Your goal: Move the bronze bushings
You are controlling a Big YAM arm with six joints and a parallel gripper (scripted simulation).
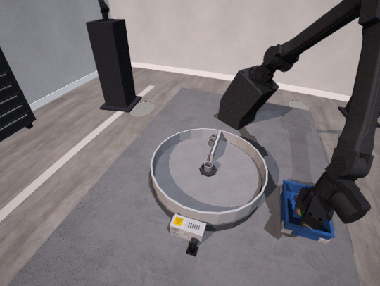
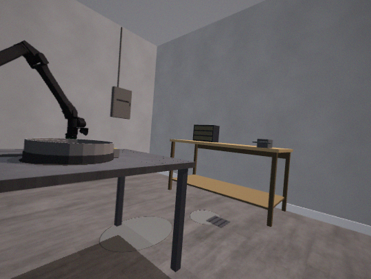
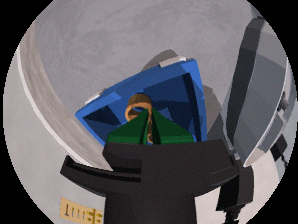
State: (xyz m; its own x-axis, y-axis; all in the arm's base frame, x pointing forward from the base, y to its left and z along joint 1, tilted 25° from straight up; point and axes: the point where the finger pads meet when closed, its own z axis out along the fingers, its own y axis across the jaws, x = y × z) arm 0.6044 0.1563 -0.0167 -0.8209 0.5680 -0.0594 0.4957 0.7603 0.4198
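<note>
My gripper (image 1: 305, 210) hangs over the blue crate (image 1: 305, 211) to the right of the turntable (image 1: 209, 175). In the wrist view the green fingers are shut on a bronze bushing (image 3: 139, 106) held above the crate's inside (image 3: 149, 106). A patch of bronze shows beside the gripper in the top view (image 1: 299, 211). Two grey bushings (image 1: 212, 138) sit at the far side of the turntable next to its divider arm. The arm also shows behind the turntable in the exterior view (image 2: 76, 128).
A white control box (image 1: 187, 225) sits at the turntable's front edge. A black slanted box (image 1: 246, 96) stands behind the turntable and a black pillar (image 1: 112, 63) at the back left. A wooden bench (image 2: 230, 165) stands by the far wall.
</note>
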